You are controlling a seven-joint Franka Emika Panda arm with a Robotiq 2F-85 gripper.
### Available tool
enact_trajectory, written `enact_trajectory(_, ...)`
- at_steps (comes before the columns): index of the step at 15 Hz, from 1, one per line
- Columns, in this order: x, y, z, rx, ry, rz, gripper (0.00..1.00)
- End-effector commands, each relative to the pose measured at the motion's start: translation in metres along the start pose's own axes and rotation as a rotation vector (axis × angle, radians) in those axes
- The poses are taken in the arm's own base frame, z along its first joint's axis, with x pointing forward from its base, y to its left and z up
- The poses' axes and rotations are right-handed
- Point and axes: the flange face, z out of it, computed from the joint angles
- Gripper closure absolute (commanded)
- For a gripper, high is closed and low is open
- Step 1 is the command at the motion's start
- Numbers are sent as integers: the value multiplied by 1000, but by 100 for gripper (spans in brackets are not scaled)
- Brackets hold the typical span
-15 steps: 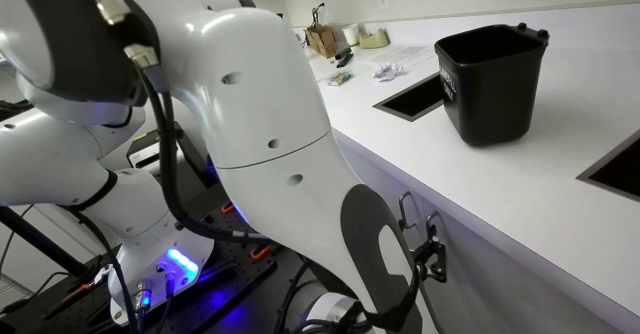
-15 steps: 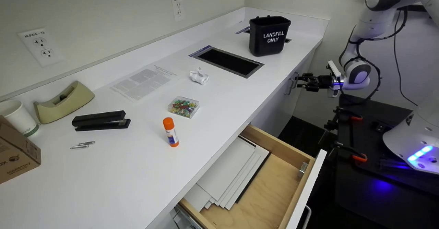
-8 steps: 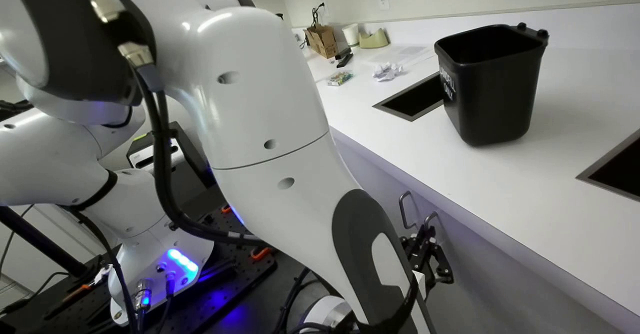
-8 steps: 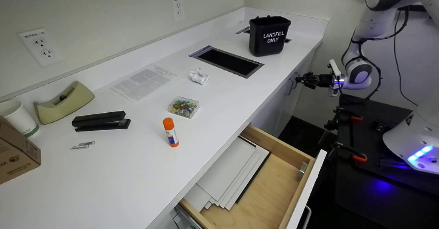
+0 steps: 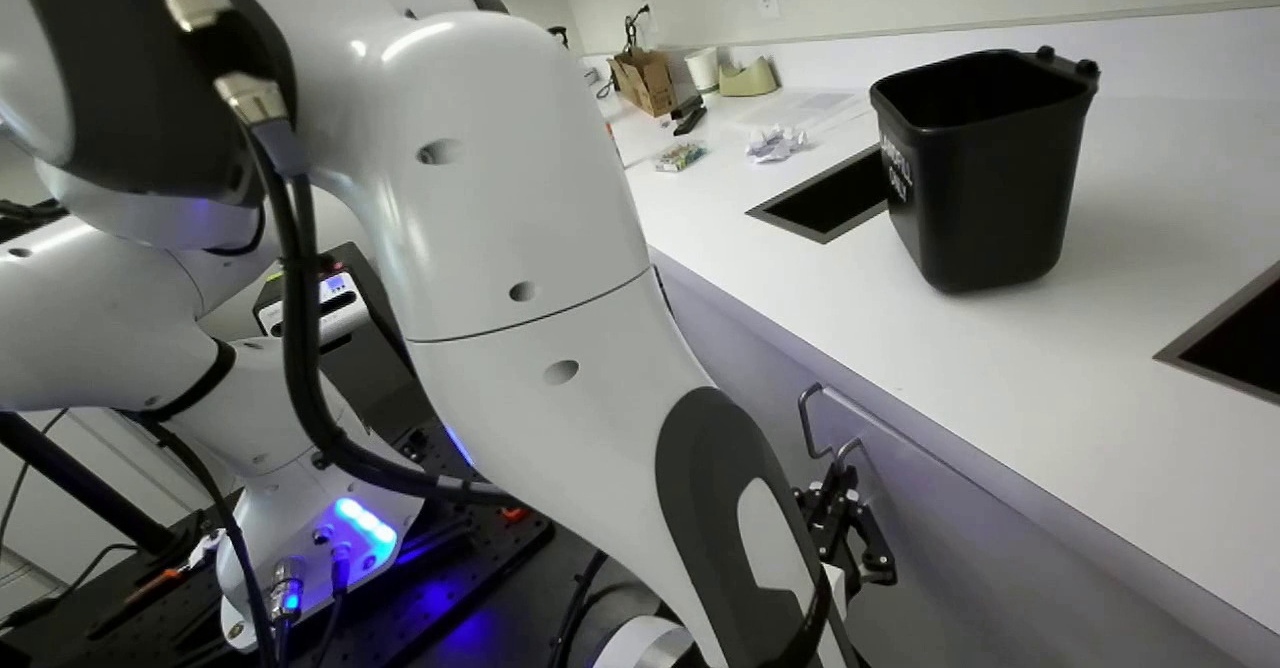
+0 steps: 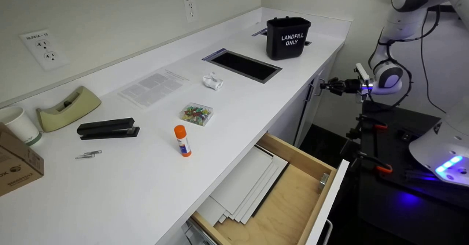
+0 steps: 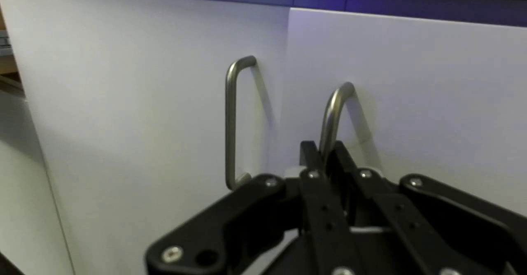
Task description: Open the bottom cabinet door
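The bottom cabinet door [image 7: 444, 102] stands ajar beneath the front edge of the worktop [image 6: 146, 182], near a corner. The gripper [image 7: 324, 150] clenches its metal handle [image 7: 333, 110], the right hold; the rigid door probably swings lightly, though a smooth handle may slip.

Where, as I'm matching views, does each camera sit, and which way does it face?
In an exterior view: close by the arm, looking down across the counter; arm and gripper show.
In an exterior view: above the counter, near the open drawer, looking along the counter to the bin; arm, cut by the right edge, and gripper show.
Wrist view: behind the gripper, facing the bottom cabinet door; of the robot, only the gripper shows, closed on the door's handle.
Both exterior views share the bin, crumpled paper and arm.
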Motion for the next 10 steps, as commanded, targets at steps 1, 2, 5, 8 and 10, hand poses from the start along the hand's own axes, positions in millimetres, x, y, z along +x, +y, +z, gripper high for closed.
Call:
enact_trajectory(1,-13,1,-55,-27,37,3,97)
enact_trajectory(2,-14,2,-69,-44,48,2,97)
enact_trajectory(5,-15,2,-111,-75,94,2,97)
enact_trajectory(8,-16,4,-151,-74,145,7,97)
enact_trajectory(10,-14,3,-177,-54,184,8,97)
